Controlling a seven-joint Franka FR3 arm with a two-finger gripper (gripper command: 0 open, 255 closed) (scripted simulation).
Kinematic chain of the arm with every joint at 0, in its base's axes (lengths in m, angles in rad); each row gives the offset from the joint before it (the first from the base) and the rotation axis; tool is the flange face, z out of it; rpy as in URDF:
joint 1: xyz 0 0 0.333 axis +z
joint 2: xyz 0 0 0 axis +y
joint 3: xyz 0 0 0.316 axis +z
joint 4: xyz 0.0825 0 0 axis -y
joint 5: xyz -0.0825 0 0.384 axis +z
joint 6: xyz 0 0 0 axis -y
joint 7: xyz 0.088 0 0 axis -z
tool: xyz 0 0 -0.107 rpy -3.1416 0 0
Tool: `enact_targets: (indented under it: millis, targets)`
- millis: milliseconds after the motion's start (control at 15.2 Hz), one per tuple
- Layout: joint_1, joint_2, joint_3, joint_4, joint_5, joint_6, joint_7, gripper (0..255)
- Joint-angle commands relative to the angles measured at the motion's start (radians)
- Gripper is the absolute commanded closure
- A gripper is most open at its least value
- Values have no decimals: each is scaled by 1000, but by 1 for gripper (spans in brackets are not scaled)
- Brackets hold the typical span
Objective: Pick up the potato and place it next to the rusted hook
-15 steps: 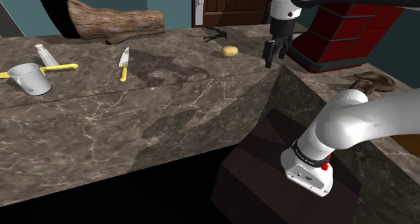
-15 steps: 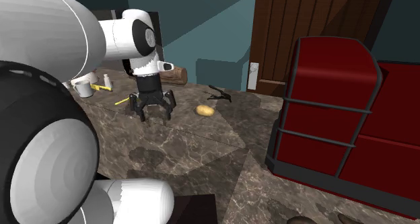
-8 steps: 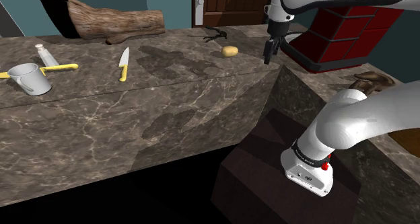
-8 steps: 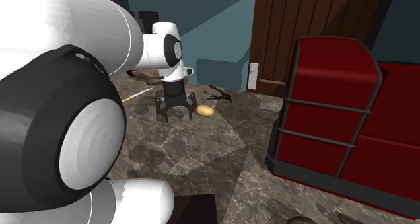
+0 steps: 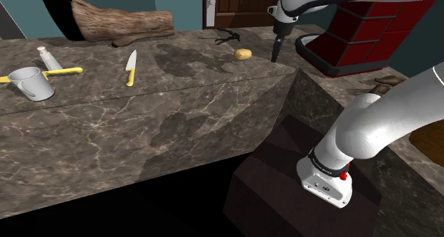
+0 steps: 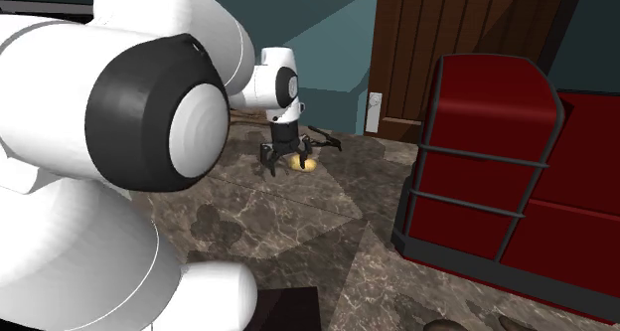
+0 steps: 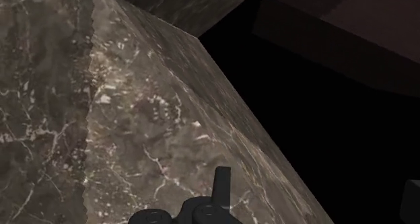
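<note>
Jaws are spread wide with nothing in them, hanging just beside the potato on the bench, near the dark hook. If they come down off-centre, I reckon a finger could knock it rolling.

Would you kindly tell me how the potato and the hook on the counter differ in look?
The potato is a pale yellowish, rounded lump; the hook is dark, thin and spindly. In the shoulder view the potato lies nearer the edge of the counter, the hook farther back. Both rest on the counter, apart from each other.
</note>
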Motion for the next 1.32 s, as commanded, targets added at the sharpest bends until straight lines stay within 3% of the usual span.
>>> enact_targets:
  millis: [0,264,528,924,1254]
  targets:
    - [18,74,-44,40,24,53,-103,0]
    - [53,233,-113,148,118,126,-308,0]
    - [64,405,-150,280,254,163,-524,0]
    - [4,658,-118,524,458,147,-812,0]
    - [-10,706,-101,529,491,185,-846,0]
